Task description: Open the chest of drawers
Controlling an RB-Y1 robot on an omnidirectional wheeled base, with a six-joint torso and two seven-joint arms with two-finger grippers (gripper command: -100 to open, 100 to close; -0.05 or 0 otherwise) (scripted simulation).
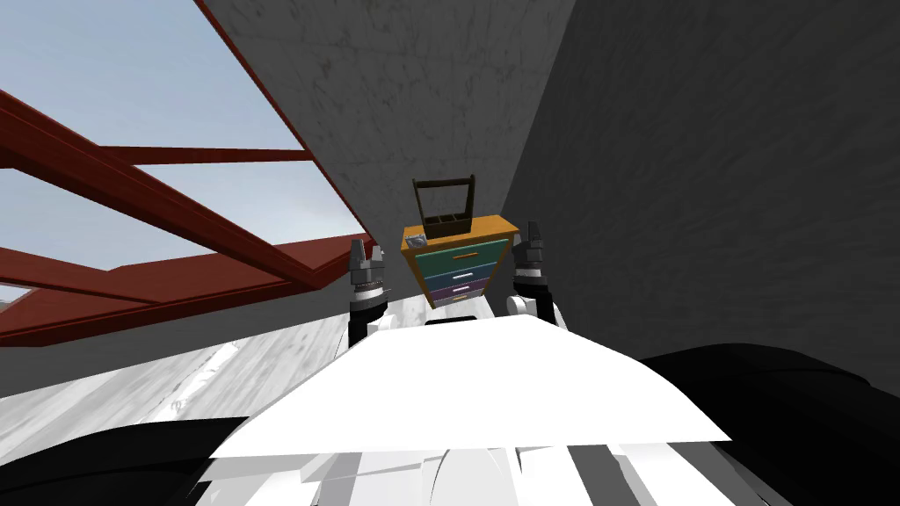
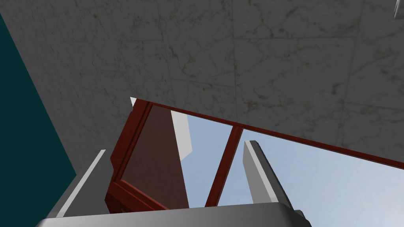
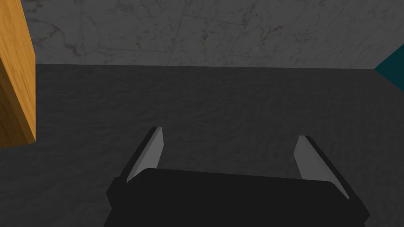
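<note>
The chest of drawers [image 1: 457, 263] stands straight ahead in the corner, with an orange wooden frame and teal, blue and purple drawer fronts, all looking shut. The top teal drawer carries an orange handle [image 1: 459, 256]. My left gripper [image 1: 366, 255] is raised to the left of the chest, clear of it, and its fingers [image 2: 258, 173] stand open with nothing between them. My right gripper [image 1: 533, 235] is raised just right of the chest. It is open [image 3: 229, 133] and empty, with the chest's orange side [image 3: 15, 79] close beside it.
A dark open caddy [image 1: 444, 206] and a small grey item [image 1: 416, 239] sit on the chest's top. A red-framed window [image 1: 176, 220] runs along the left. A dark grey wall [image 1: 703, 220] closes in on the right. Pale floor [image 1: 176, 378] lies at the left.
</note>
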